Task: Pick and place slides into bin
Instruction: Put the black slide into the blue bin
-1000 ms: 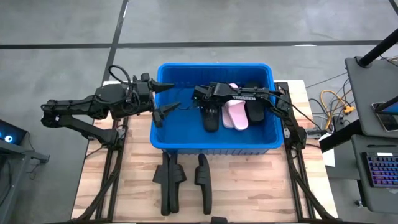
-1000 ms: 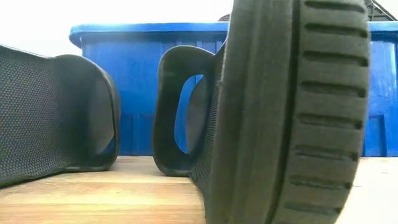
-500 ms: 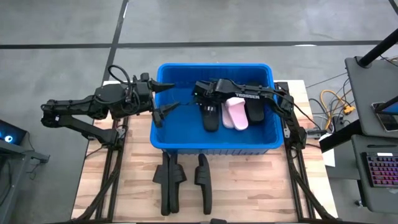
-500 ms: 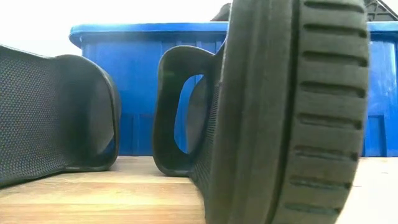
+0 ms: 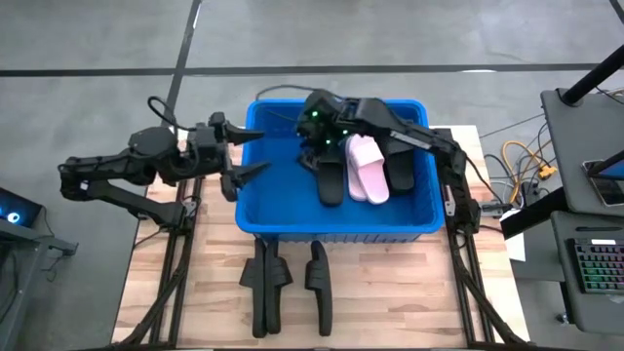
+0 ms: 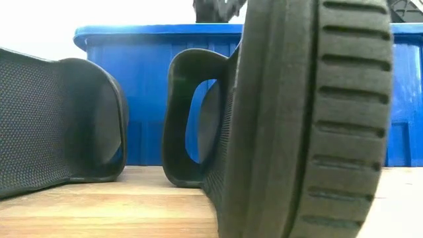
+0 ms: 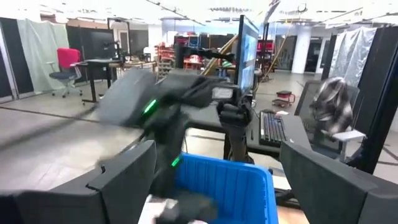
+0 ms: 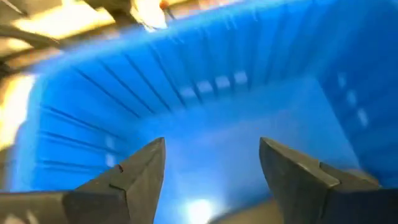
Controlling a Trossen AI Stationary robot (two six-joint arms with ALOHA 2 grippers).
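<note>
The blue bin stands mid-table. Inside it lie two pale pink slides between two black slides, all on the bin's floor. More black slides stand on their edges on the table in front of the bin, close up in the low view. My left gripper is open and empty at the bin's left rim. My right gripper is open and empty, raised over the bin's far left part, pointing down into it.
The bin's ribbed inner walls lie around and below my right gripper. The wooden table top shows in front of the bin. Cables and a keyboard lie off the table's right side.
My right arm has risen from lying level over the slides and tipped its gripper downward over the bin's far left part. My left gripper has barely moved. The slides in the bin lie as before.
</note>
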